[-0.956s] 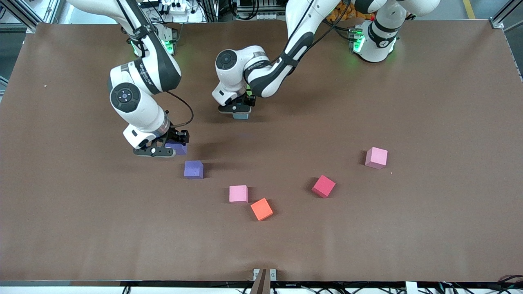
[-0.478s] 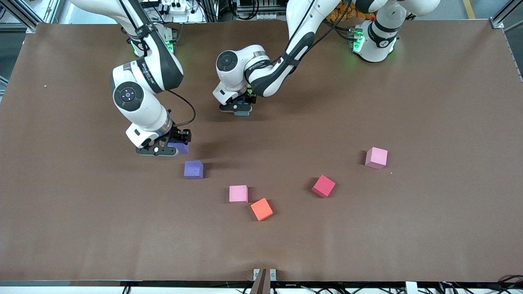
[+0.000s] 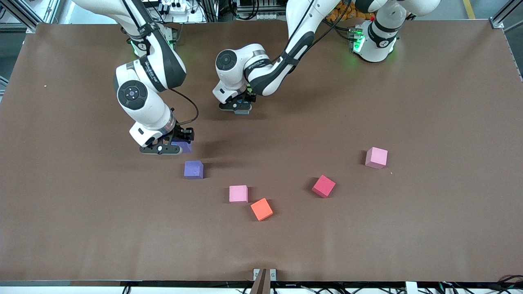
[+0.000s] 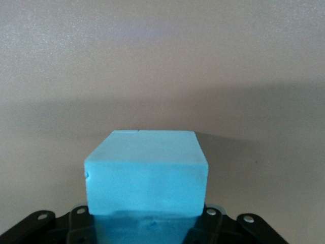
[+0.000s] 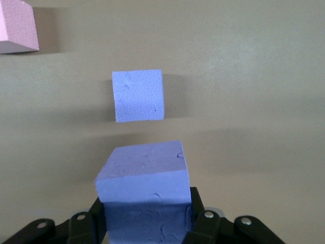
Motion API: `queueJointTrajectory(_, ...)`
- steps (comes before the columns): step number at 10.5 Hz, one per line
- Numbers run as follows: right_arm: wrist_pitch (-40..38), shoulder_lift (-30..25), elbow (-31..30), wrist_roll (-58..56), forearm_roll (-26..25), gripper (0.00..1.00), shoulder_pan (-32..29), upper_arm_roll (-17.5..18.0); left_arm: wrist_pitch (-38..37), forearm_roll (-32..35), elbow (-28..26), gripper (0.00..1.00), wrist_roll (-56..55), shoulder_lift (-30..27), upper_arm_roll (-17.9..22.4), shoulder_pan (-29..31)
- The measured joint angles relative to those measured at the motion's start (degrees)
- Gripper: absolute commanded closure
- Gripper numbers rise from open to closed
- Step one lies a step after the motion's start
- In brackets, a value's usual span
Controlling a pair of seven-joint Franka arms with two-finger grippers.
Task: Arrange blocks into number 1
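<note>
Blocks (image 3: pixel 193 169) scattered, two gripped

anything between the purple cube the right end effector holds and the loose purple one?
Nothing. In the right wrist view, only bare brown table separates the held purple cube from the loose purple cube. The front view agrees.

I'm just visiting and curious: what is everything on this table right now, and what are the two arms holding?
light blue block: one, held by the left gripper.
purple blocks: two; held purple block in the right gripper, loose purple block on the table beside it.
crimson red block: one, nearer the camera.
pink cubes: two;.
orange cube: one, beside a pink cube.
table: brown.
left gripper: shut on its block.
right gripper: shut on its block.
</note>
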Motion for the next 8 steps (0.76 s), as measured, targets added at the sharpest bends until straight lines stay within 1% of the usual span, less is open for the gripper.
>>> queueJointTrajectory(1, 0.0, 0.0, 0.0, 0.0, 0.13, 0.36, 0.09, 0.01, -0.09, 0.0, -0.05, 0.74, 0.0, -0.03, -0.04, 0.0)
queueJointTrajectory(2, 0.0, 0.0, 0.0, 0.0, 0.19, 0.36, 0.13, 0.02, -0.37, 0.0, -0.06, 0.01, 0.0, -0.06, -0.1, 0.0)
queueJointTrajectory(6, -0.01, 0.0, 0.0, 0.04, 0.24, 0.36, 0.16, 0.02, -2.2, -0.27, -0.56, 0.0, -1.16, -0.15, -0.6, -0.4)
queueJointTrajectory(8, -0.01, 0.0, 0.0, 0.06, 0.27, 0.36, 0.22, 0.02, -3.4, -0.31, -0.28, 0.0, -1.37, -2.5, -0.46, 0.06)
